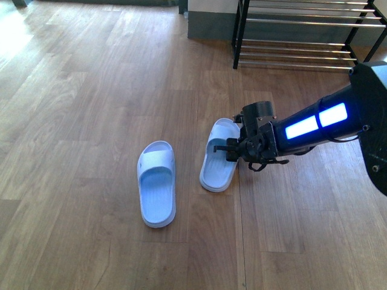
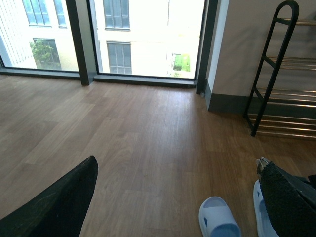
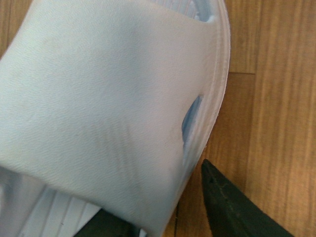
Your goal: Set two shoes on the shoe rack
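Our right pincer [image 1: 231, 151] gapes astride the strap [image 3: 98, 98] edge of light-blue moulded open-toe slide [image 1: 216, 168] on wood floor [image 1: 91, 90], nothing clamped; left pincer [image 2: 177, 168] wide open, empty. Slide's prob. light, bendy, slick: we'd pinch strap. It's well apart from black-framed chrome-rod rack [image 1: 302, 42].

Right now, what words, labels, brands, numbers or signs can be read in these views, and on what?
None: no readable text in any view. The near slide, the far slide, the rack, the right gripper and the arm's blue lights show no markings.
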You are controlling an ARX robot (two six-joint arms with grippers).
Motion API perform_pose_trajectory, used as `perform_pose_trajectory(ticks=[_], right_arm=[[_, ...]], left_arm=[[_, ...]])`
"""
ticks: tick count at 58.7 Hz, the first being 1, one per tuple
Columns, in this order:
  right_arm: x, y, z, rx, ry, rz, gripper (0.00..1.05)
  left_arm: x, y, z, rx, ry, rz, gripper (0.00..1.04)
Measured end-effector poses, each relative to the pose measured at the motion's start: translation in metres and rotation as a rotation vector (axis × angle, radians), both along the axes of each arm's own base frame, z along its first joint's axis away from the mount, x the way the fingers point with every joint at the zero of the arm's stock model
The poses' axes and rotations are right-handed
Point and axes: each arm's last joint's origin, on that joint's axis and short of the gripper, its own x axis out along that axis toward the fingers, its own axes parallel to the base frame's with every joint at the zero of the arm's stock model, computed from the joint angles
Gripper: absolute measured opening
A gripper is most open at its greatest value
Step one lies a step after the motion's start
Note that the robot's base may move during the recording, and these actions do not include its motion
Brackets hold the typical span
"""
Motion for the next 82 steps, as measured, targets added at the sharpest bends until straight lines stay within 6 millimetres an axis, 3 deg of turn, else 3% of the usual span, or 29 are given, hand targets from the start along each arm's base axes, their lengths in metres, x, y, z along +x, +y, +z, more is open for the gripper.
perform_pose_trajectory(ticks=[12,45,57,66,82], right_arm=[[-0.018,-0.013,0.010,-0.016,-0.019,-0.011,0.01],[-0.103,-0.046,0.102,-0.052,-0.122,-0.043,0.01],[-0.149,-0.078,0.162,-0.107,-0.207,-0.121,0.01],[-0.211,-0.106,0.222,-0.148,-0.284,-0.214,0.01],[-0.259,-0.108,0.258,-0.158,-0.348,-0.245,0.01]], left_arm=[[0.000,0.000,0.000,0.000,0.000,0.000,0.95],[0.000,0.000,0.000,0.000,0.000,0.000,0.95],[0.000,0.000,0.000,0.000,0.000,0.000,0.95],[0.000,0.000,0.000,0.000,0.000,0.000,0.95],[0.000,0.000,0.000,0.000,0.000,0.000,0.95]])
